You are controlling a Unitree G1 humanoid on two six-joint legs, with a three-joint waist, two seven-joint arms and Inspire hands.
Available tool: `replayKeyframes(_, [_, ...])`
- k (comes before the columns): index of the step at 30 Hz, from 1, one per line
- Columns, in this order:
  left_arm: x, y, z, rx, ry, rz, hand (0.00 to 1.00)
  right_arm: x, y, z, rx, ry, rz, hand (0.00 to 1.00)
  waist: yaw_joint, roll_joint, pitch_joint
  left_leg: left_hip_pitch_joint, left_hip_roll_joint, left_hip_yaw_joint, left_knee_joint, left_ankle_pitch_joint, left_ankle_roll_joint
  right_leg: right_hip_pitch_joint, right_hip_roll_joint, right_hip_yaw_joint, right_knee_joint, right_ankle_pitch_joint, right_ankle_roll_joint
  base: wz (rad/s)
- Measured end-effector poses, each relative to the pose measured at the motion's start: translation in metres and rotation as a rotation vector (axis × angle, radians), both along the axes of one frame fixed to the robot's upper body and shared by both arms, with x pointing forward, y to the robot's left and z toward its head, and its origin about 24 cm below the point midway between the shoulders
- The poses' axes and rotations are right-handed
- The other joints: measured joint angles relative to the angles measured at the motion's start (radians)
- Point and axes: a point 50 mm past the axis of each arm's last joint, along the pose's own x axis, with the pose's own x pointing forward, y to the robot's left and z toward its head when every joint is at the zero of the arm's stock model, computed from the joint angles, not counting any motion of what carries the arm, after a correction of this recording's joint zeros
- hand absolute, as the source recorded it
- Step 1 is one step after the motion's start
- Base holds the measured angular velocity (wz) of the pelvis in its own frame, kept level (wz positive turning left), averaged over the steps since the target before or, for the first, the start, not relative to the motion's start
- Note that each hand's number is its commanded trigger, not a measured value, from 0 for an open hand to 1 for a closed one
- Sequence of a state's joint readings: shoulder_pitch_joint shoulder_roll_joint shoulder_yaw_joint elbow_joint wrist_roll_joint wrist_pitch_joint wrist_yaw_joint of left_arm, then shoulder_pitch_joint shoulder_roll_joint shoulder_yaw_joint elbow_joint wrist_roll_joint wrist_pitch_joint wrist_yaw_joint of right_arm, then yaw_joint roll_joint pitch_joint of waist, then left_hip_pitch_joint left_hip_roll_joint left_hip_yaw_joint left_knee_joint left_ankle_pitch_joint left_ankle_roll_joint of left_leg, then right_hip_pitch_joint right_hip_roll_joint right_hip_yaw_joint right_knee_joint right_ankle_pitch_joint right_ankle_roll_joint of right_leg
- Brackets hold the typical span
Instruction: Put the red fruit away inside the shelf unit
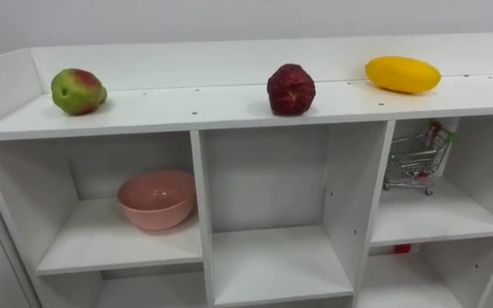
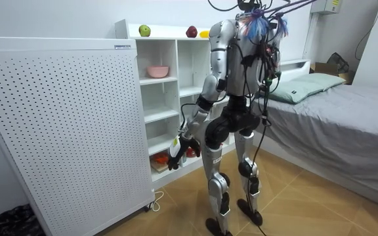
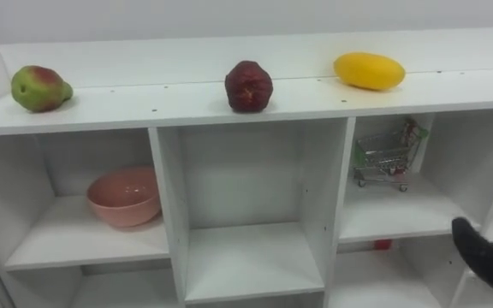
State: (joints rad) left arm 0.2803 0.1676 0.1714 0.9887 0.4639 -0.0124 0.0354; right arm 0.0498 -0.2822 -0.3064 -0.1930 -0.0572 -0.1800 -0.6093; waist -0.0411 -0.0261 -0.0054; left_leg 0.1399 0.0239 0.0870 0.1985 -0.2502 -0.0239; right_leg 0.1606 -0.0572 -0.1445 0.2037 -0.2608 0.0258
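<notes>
Three fruits lie on top of the white closet (image 1: pixel 187 104): a green and red apple (image 1: pixel 78 91) at the left, a dark red fruit (image 1: pixel 290 89) in the middle and a yellow mango (image 1: pixel 402 74) at the right. A dark part of my right hand (image 3: pixel 486 257) shows at the lower right edge, below the cart compartment and touching no fruit. In the room view I stand facing the closet with my left hand (image 2: pixel 176 154) hanging low in front of the bottom shelves. Its fingers are too small to read.
A pink bowl (image 1: pixel 156 198) sits in the upper left compartment and a small toy shopping cart (image 1: pixel 416 158) in the upper right one. Something red (image 1: pixel 401 249) lies lower right. A white perforated panel (image 2: pixel 64 124) stands beside the closet, and a bed (image 2: pixel 333 124) is to my right.
</notes>
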Motion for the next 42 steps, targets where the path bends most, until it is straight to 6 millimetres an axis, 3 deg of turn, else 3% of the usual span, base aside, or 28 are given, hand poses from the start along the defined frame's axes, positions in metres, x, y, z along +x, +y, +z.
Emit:
replayKeyframes(8, [0.004,0.002,0.001,-0.010,-0.023,-0.021,0.00,0.006,0.009,0.039,-0.084,-0.191,0.046,0.00,0.019,-0.013,-0.0002,-0.010,0.000,-0.024,0.008,0.007,0.001,0.003,-0.001,-0.026,0.000,0.008,-0.001,0.08])
replayKeyframes(12, [0.006,0.003,0.002,-0.020,-0.023,-0.026,0.00,0.011,0.013,0.053,-0.096,-0.257,0.069,0.00,0.020,-0.020,0.0046,-0.027,0.000,-0.037,0.020,0.011,0.000,-0.001,-0.002,-0.042,0.000,0.010,-0.004,0.10])
replayKeyframes(13, [0.010,0.003,0.002,-0.022,-0.029,-0.030,0.00,0.012,0.013,0.056,-0.100,-0.267,0.072,0.00,0.020,-0.021,0.0108,-0.032,0.000,-0.040,0.025,0.011,0.000,-0.003,-0.002,-0.048,0.000,0.010,-0.004,0.14])
replayKeyframes(14, [0.011,0.003,0.002,-0.025,-0.030,-0.032,0.00,0.012,0.013,0.056,-0.105,-0.265,0.077,0.00,0.021,-0.022,0.0115,-0.035,0.000,-0.042,0.025,0.011,0.000,-0.005,-0.003,-0.050,0.000,0.010,-0.004,0.10])
replayKeyframes(22, [0.021,0.000,0.003,-0.045,-0.028,-0.066,0.00,0.031,0.021,0.079,-0.066,-0.302,0.231,0.00,0.031,-0.027,0.0080,-0.043,-0.003,-0.045,0.020,0.012,0.000,-0.011,-0.003,-0.053,-0.006,0.010,-0.004,0.00])
replayKeyframes(31, [0.034,-0.006,0.002,-0.068,-0.032,-0.106,0.00,0.055,0.037,0.076,-0.058,-0.187,0.404,0.00,0.052,-0.031,0.0079,-0.042,-0.001,-0.050,0.019,0.013,-0.001,-0.002,-0.001,-0.061,-0.016,0.013,-0.005,0.02])
replayKeyframes(42, [0.042,-0.006,0.003,-0.069,-0.043,-0.105,0.00,0.074,0.039,0.071,-0.003,-0.113,0.478,0.00,0.075,-0.036,0.0096,-0.049,-0.002,-0.062,0.024,0.014,-0.002,-0.003,0.000,-0.070,-0.016,0.016,-0.005,0.02])
